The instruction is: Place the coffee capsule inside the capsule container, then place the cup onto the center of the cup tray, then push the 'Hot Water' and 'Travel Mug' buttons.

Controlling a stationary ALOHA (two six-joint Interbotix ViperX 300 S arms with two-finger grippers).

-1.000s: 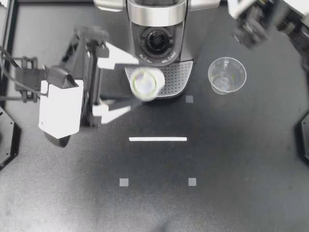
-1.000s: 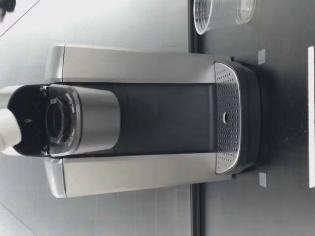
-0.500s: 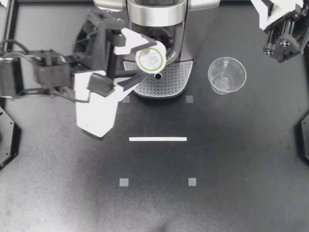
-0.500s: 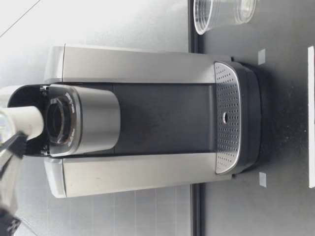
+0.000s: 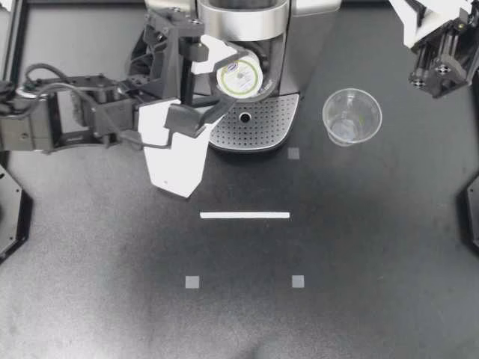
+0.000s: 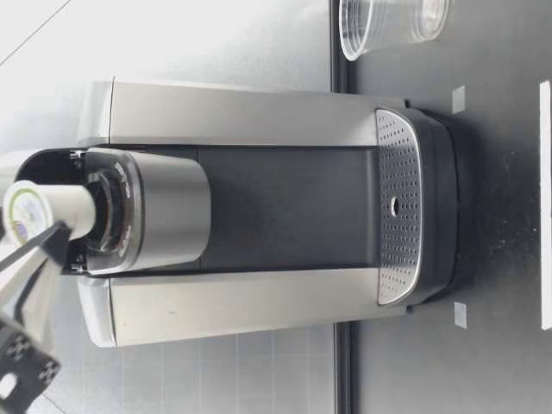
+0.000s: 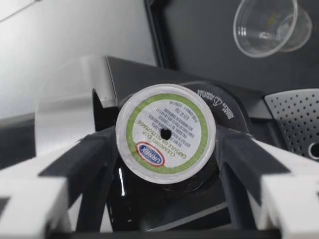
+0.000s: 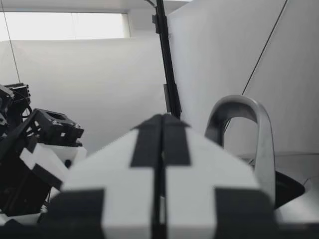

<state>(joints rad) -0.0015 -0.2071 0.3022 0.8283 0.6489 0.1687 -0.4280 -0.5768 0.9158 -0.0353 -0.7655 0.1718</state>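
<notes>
My left gripper (image 5: 233,79) is shut on the white, green-rimmed coffee capsule (image 5: 239,76) and holds it tilted at the mouth of the coffee machine's open capsule container (image 5: 258,56). In the left wrist view the capsule (image 7: 166,133) sits between both black fingers (image 7: 87,159), lid toward the camera, with the container's dark opening (image 7: 227,107) right behind it. The low view shows the capsule (image 6: 47,214) just in front of the round holder (image 6: 108,211), high above the cup tray (image 6: 398,207). The clear plastic cup (image 5: 352,116) stands on the table beside the machine. My right gripper (image 5: 438,71) is shut and empty at the far right corner.
The silver coffee machine (image 5: 243,30) stands at the table's back middle, its perforated tray (image 5: 262,123) bare. A white tape line (image 5: 245,215) and small square markers (image 5: 192,282) lie in front. The machine's raised lid handle (image 8: 249,129) shows ahead of my right gripper (image 8: 162,149).
My left arm has carried the capsule from above the tray back and slightly down to the container's mouth. My right arm pulled away to the right corner, then stayed still.
</notes>
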